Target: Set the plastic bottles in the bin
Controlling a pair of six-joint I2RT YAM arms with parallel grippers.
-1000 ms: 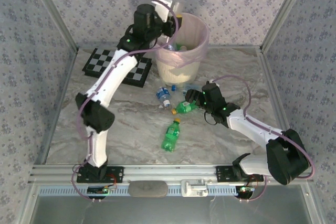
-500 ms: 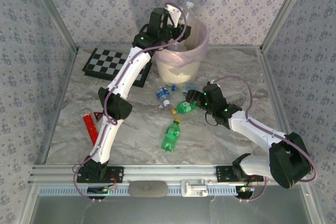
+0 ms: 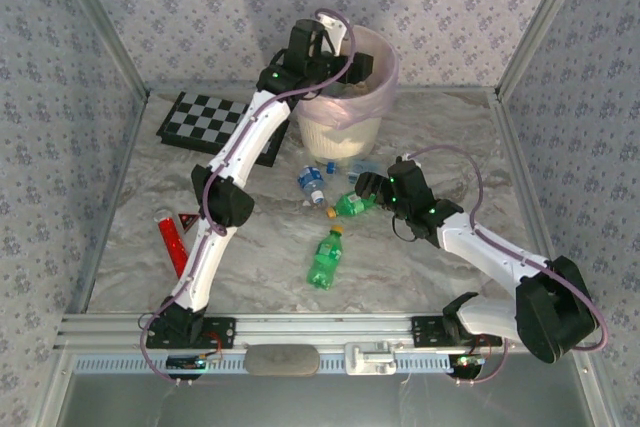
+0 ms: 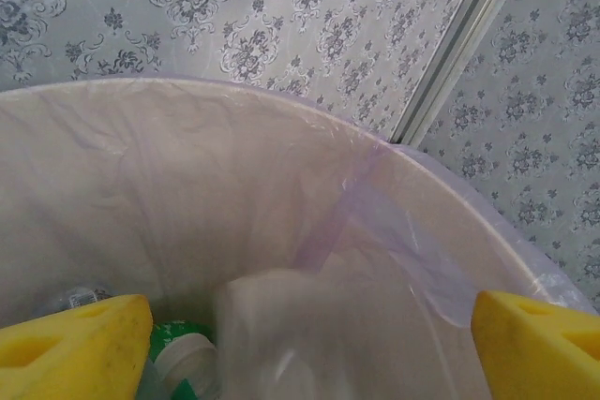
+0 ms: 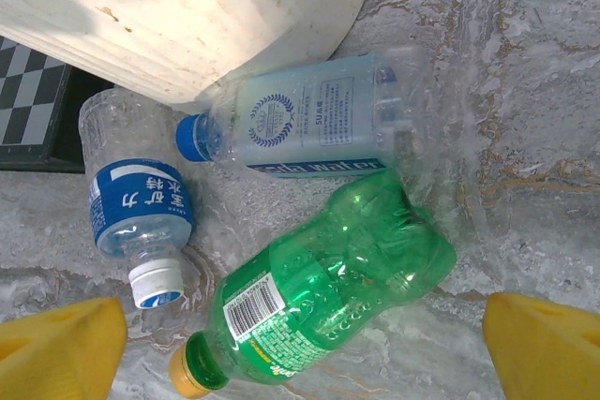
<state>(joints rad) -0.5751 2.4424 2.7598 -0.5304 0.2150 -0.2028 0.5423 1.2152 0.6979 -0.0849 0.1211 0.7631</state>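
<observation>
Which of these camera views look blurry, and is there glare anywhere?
Left wrist: a pale shape inside the bin is smeared, likely motion blur, while the wallpaper is sharp. Right wrist: crisp, with the barcode on the green bottle clearly visible; a bright patch of light washes out the bin's side. Top: soft overall, bottle labels unreadable.

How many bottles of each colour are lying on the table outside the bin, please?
Green bottles: 2, the nearer one and the farther one
Clear bottles: 2, the small one and the larger one by the bin's foot
Total: 4
</observation>
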